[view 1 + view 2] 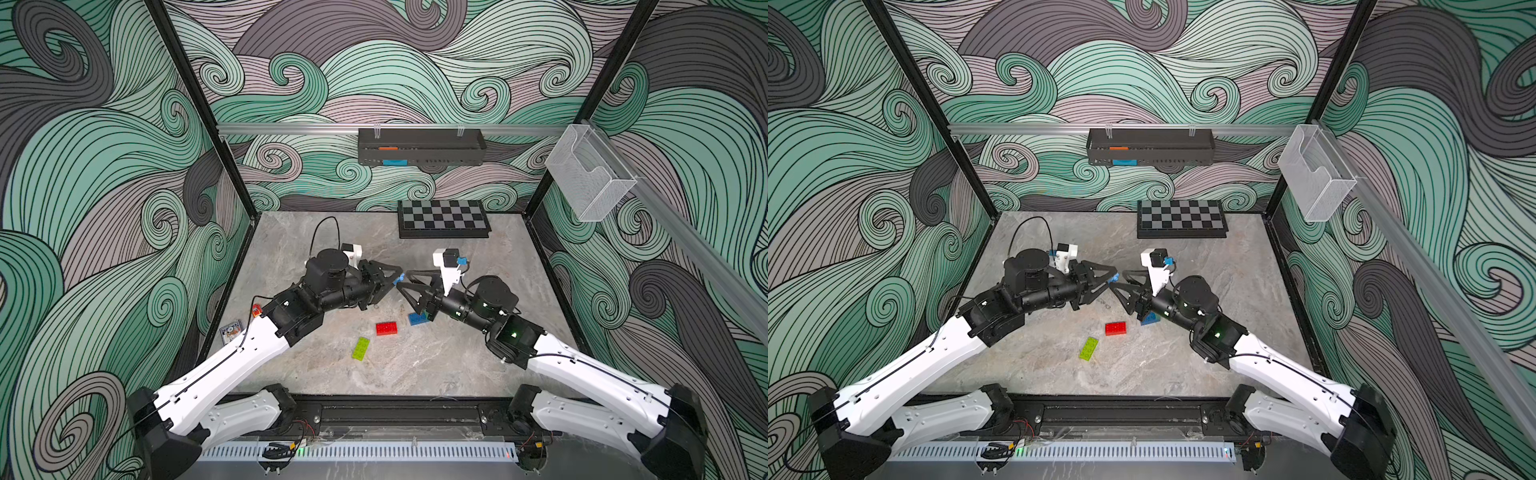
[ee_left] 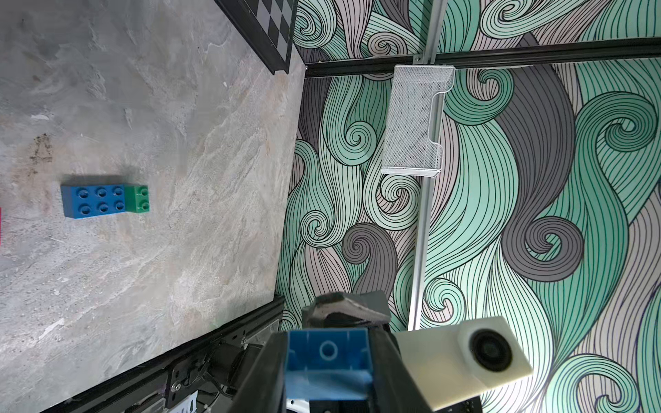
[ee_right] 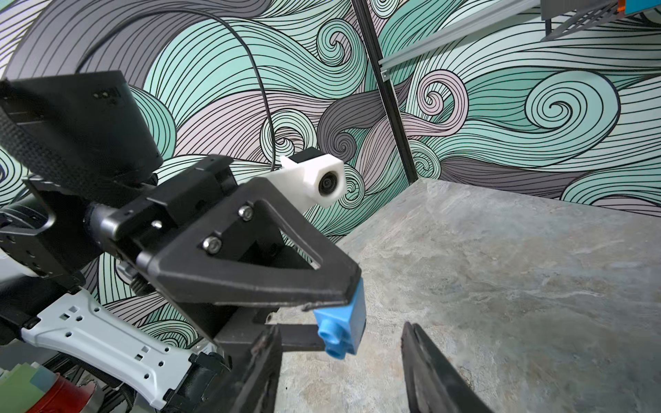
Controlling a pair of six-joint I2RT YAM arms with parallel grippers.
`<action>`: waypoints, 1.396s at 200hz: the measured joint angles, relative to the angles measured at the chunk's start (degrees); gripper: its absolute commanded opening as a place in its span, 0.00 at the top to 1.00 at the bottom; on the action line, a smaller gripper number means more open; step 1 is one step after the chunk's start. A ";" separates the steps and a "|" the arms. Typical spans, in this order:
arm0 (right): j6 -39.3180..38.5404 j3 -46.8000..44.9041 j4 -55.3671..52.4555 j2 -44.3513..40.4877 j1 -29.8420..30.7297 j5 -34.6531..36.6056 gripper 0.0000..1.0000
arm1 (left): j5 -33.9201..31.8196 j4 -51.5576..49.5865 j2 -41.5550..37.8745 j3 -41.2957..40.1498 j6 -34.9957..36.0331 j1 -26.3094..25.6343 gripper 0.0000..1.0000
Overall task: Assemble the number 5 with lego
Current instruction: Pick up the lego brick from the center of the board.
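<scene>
Above the worktop [image 1: 415, 374], behind the red brick [image 1: 386, 328], the left gripper [image 1: 397, 277] has its jaws closed on the light blue brick [image 3: 343, 330]. The right gripper [image 1: 402, 286] faces it with jaws parted and empty, tips just short of that brick. Beside the red brick lies the dark blue brick [image 2: 93, 200] joined to the dark green brick [image 2: 137, 198]; the lime green brick [image 1: 360, 348] lies nearer the front.
</scene>
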 measured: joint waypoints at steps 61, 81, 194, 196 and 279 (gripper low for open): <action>-0.72 1.31 0.74 1.79 0.04 -0.02 0.61 | 0.72 1.49 -0.28 0.00 -0.98 0.00 0.76; -0.72 1.36 0.76 2.01 0.04 -0.11 0.67 | 0.72 1.81 -0.28 -0.13 -1.22 0.00 0.76; -2.03 3.74 0.48 4.61 0.09 0.11 0.88 | -2.03 2.34 -0.90 -1.05 -2.40 0.42 0.54; -2.01 3.82 0.44 4.66 0.09 0.09 0.88 | -2.10 2.36 -0.96 -1.07 -2.29 0.42 0.52; -1.49 7.13 -11.78 4.83 -2.99 -1.03 0.89 | -3.17 -3.89 -7.85 -4.72 2.03 5.60 0.39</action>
